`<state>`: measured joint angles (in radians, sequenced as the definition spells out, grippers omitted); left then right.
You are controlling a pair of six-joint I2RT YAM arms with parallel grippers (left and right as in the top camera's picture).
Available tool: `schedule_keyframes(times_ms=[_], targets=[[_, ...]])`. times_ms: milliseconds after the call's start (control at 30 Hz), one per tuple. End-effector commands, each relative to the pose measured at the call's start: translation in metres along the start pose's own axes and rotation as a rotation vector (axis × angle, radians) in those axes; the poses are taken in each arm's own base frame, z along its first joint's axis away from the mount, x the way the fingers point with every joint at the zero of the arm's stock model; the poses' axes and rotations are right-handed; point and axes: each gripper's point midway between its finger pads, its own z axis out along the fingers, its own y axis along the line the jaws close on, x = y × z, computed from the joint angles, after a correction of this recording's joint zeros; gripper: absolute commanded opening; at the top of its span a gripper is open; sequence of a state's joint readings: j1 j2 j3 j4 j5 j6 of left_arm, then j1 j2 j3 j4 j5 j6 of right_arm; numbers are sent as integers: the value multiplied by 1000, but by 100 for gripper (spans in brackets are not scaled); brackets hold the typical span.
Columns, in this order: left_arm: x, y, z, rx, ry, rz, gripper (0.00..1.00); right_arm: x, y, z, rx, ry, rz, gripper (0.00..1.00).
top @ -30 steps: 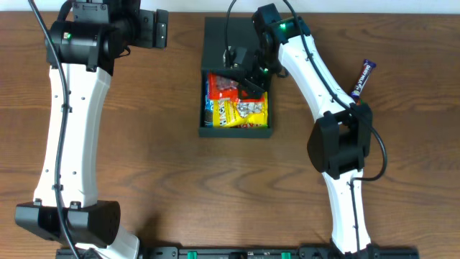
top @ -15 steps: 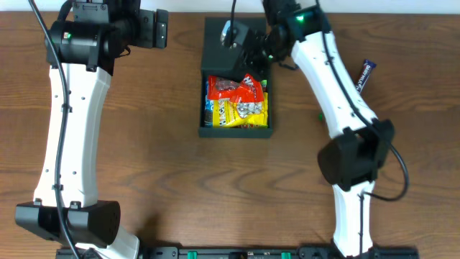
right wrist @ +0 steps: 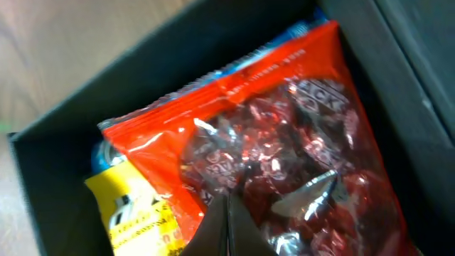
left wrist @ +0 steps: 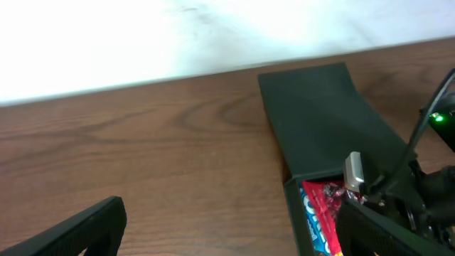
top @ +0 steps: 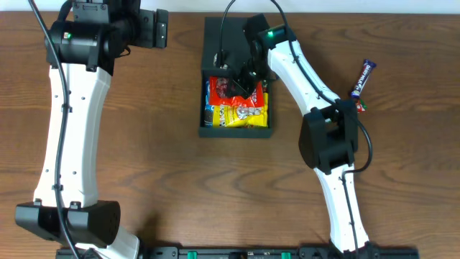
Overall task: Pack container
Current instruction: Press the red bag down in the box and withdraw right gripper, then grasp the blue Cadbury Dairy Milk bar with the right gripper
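The container (top: 203, 129) is a dark square box on the table's far middle, its flap lid (top: 223, 36) folded back. Inside lie a red packet (top: 224, 88), a yellow packet (top: 241, 113) and a blue packet (top: 208, 111). My right gripper (top: 243, 78) hangs over the box's far half, shut. In the right wrist view its closed tips (right wrist: 229, 203) rest against the red packet (right wrist: 284, 135), with nothing seen between them. The yellow packet (right wrist: 131, 213) lies beside it. My left gripper (top: 162, 29) stands open to the left of the lid, holding nothing; its fingers (left wrist: 78, 231) frame bare wood.
A dark blue candy bar (top: 363, 78) lies on the table right of the container. The end of a green and red candy bar, mostly hidden by my right arm, shows just below it. The pale wall (left wrist: 213, 35) runs along the table's far edge behind the lid (left wrist: 320, 114).
My right gripper has shut. Its arm swung back toward the lid and then came down over the snacks again; the red packet shifted a little. The left arm has not moved.
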<state>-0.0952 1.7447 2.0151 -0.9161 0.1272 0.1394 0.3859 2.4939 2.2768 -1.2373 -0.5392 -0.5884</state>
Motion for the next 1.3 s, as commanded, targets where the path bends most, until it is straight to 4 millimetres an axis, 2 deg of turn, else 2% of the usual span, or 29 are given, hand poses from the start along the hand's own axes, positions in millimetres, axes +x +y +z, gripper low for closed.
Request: schedule_keyframes(times_ms=[0, 267, 367, 467, 567, 633, 667, 733, 767, 867, 967, 1033, 1067, 1133, 1233, 1267], targets=[[-6, 2, -8, -9, -23, 17, 95, 21, -21, 5, 120, 109, 62, 1], [-6, 2, -8, -9, -23, 17, 95, -32, 1, -66, 203, -79, -45, 1], [-6, 2, -8, -9, -23, 17, 95, -34, -4, -70, 226, -89, -49, 1], [-5, 2, -8, -9, -22, 17, 95, -26, -22, -84, 284, -95, 57, 1], [-6, 2, -8, -9, -23, 17, 95, 0, -62, -131, 412, -123, 250, 1], [-6, 2, -8, -8, -23, 17, 95, 29, -90, -178, 456, -199, 471, 1], [-6, 2, -8, -8, -23, 16, 95, 43, -101, -193, 467, -227, 577, 1], [-6, 2, -8, -8, -23, 16, 95, 91, -128, -223, 487, -280, 899, 1], [-6, 2, -8, -8, -23, 17, 95, 118, -141, -232, 516, -286, 1067, 1], [-6, 2, -8, -8, -23, 16, 95, 168, -167, -250, 628, -279, 1275, 1], [-6, 2, -8, -8, -22, 16, 95, 187, -189, -268, 742, -301, 1295, 2], [-6, 2, -8, -8, -22, 16, 95, 197, -198, -276, 838, -288, 1302, 6], [-6, 2, -8, -8, -22, 16, 95, 203, -201, -276, 866, -283, 1336, 15], [-6, 2, -8, -8, -23, 16, 95, 212, -203, -270, 885, -265, 1398, 18], [-6, 2, -8, -8, -22, 16, 95, 228, -209, -251, 895, -204, 1464, 47], [-6, 2, -8, -8, -22, 16, 95, 232, -213, -242, 886, -181, 1470, 51]])
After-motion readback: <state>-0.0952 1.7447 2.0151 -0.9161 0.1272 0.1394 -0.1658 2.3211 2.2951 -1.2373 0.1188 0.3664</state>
